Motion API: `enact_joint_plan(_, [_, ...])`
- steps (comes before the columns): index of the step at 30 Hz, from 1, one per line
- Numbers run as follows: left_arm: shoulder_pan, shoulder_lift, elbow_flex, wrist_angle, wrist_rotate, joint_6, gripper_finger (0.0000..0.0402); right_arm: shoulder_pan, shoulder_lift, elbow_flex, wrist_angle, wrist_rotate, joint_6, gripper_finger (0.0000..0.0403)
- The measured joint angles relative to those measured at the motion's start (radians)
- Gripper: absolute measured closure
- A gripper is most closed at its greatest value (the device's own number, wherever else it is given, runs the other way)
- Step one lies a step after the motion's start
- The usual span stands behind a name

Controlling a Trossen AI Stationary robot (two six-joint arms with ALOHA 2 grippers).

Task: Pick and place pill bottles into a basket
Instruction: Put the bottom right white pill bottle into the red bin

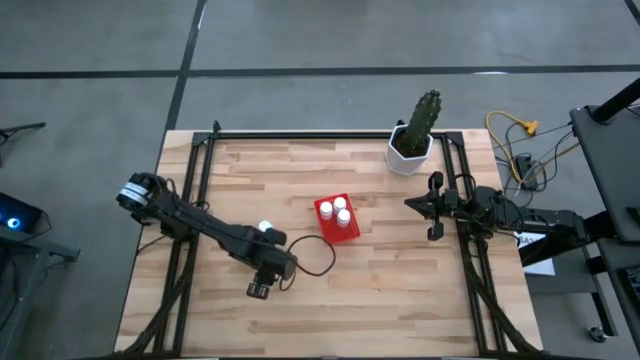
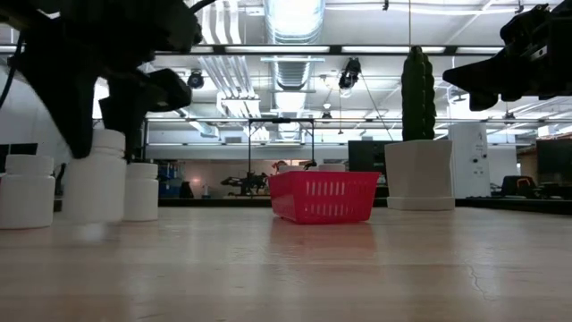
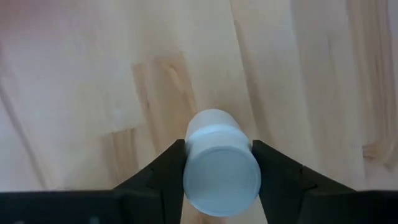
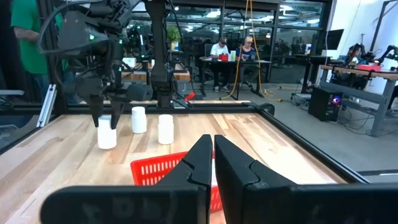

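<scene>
My left gripper (image 1: 259, 289) hangs over the table's near left part, shut on a small white pill bottle (image 3: 221, 174). That bottle also shows in the low view (image 2: 94, 183). Two more bottles (image 2: 27, 190) (image 2: 141, 190) stand on their bases on the table beside it; one shows from above (image 1: 266, 228). The red basket (image 1: 337, 218) sits mid-table with three bottles (image 1: 340, 210) in it. My right gripper (image 4: 212, 140) is shut and empty, raised over the table's right side. My left gripper pinches the bottle's upper sides (image 3: 186, 163) between its two fingers, near the cap. The fingers come from above, pointing down. The bottle stays upright; I cannot tell whether its base touches the table or is just above it.
A white pot with a green cactus (image 1: 412, 148) stands at the far right, behind the basket. Black frame rails (image 1: 190, 190) run along the table's left and right sides. Bare wood lies between the loose bottles and the basket. People sit in the room beyond.
</scene>
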Motion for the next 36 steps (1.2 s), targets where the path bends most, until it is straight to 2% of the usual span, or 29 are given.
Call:
enact_joint_plan(16, [0.11,0.0,0.169,-0.131,-0.006,0.092,0.026,0.0,0.0,0.0,0.0,0.0,0.0,0.0394])
enact_joint_plan(36, [0.23,0.0,0.234,-0.134,-0.005,0.236,0.026,0.0,0.0,0.0,0.0,0.0,0.0,0.0394])
